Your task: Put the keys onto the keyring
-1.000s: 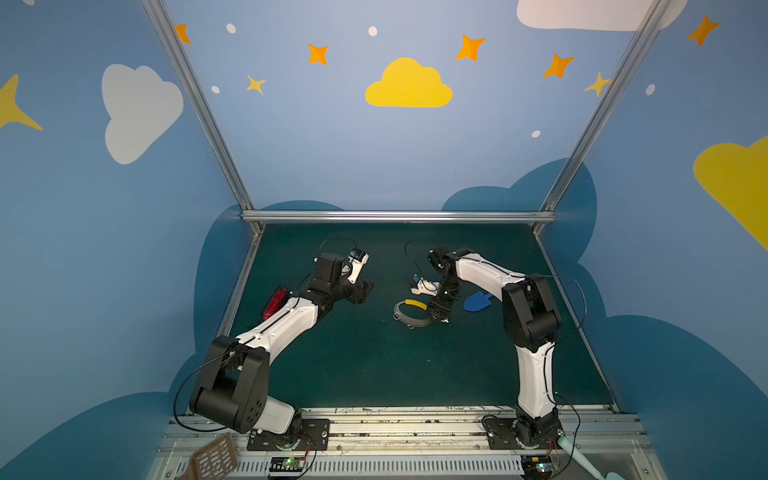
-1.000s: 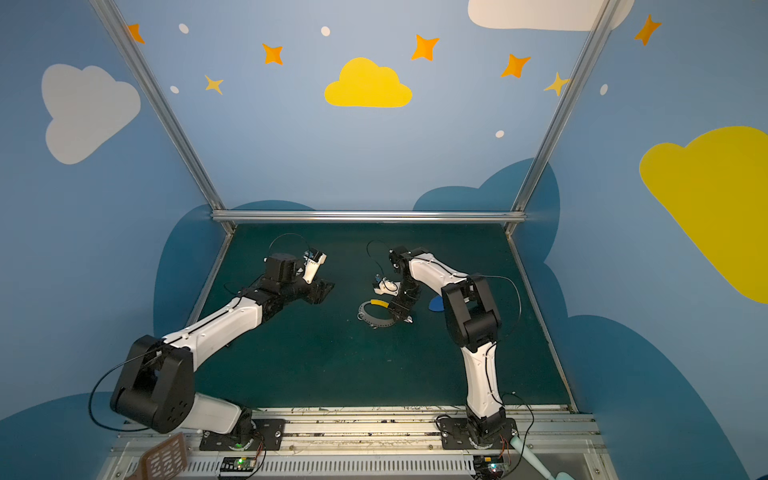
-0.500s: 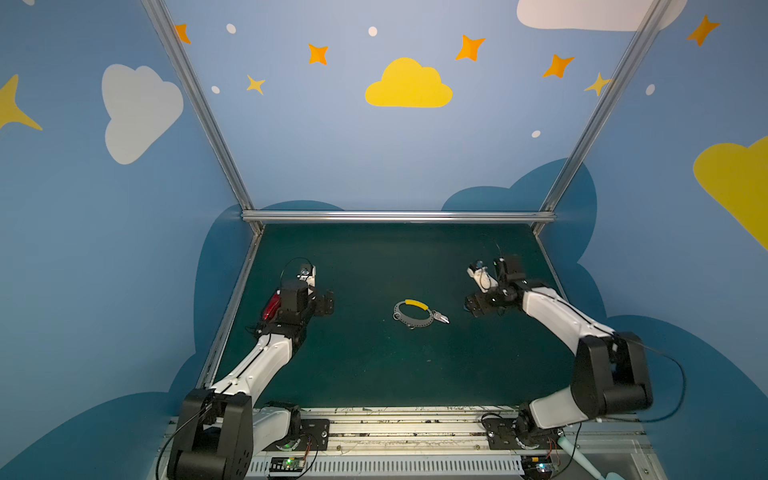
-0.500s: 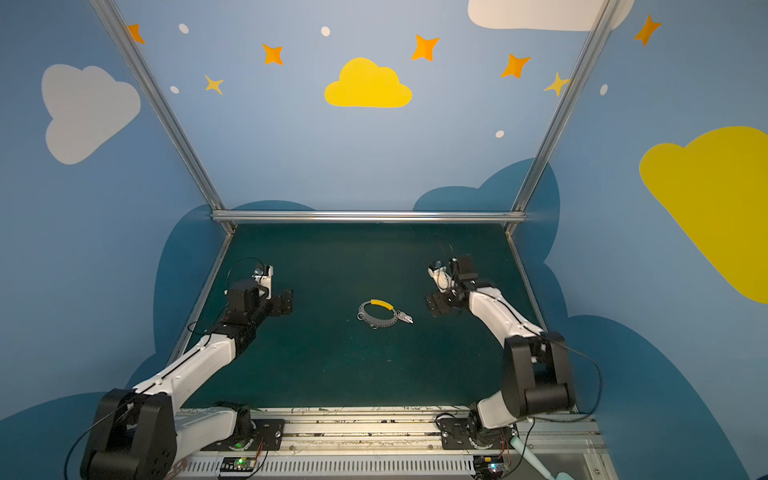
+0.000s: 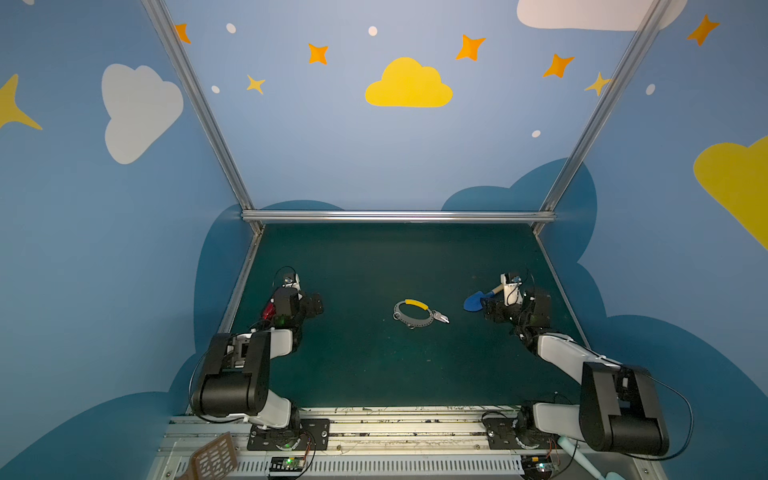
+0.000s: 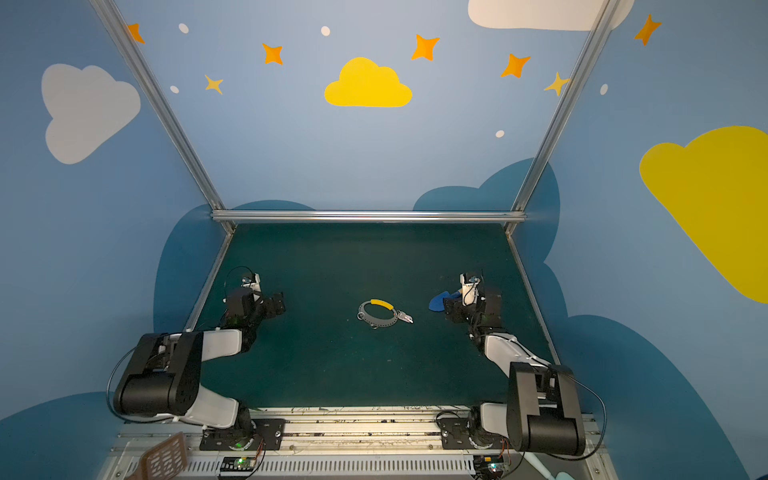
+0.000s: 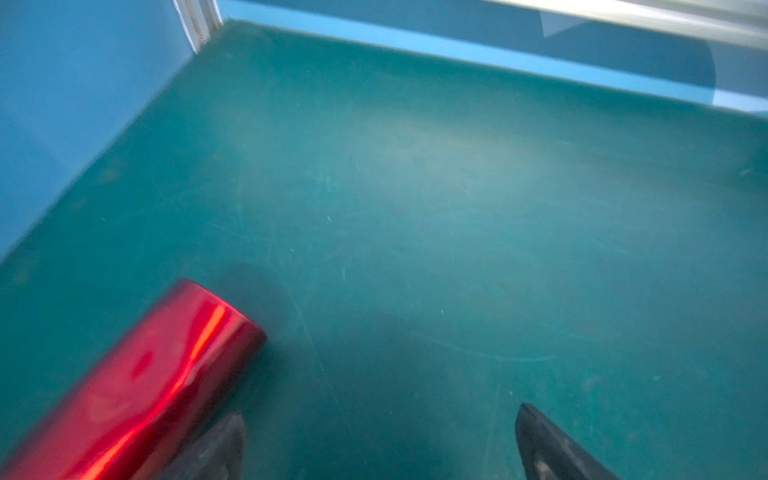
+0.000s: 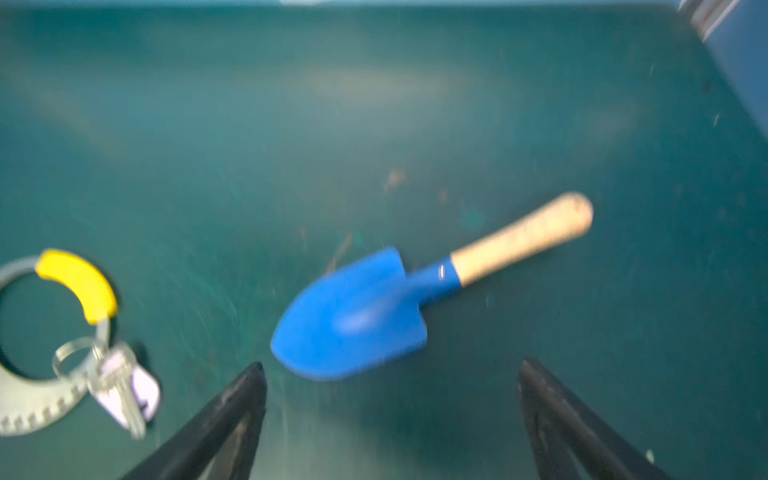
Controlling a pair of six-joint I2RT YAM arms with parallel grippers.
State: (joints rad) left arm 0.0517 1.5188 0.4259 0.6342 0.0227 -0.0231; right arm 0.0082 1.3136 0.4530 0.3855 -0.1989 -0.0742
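Both arms are now sitting folded back toward the side edges of the dark green counter. A second ago they were reaching in over its middle, the right one down at the hoop, and half a second ago they were already drawing away. The left gripper is hanging near the left edge, its jaws standing wide apart and holding nothing, with a glossy red cylinder lying just beside one jaw. The right gripper is hanging near the right edge, its jaws likewise wide apart and empty. Just beside it, the blue toy shovel with a pale wooden handle is lying where it lay before. The large flat grey keyring with a yellow-covered arc is lying flat near the counter's middle, not having shifted. The small silver key with its white oblong tag is lying at the hoop's right side. Its tiny loop is overlapping the grey band, though blur is hiding whether it is threaded through and whether the tag is carrying any writing.
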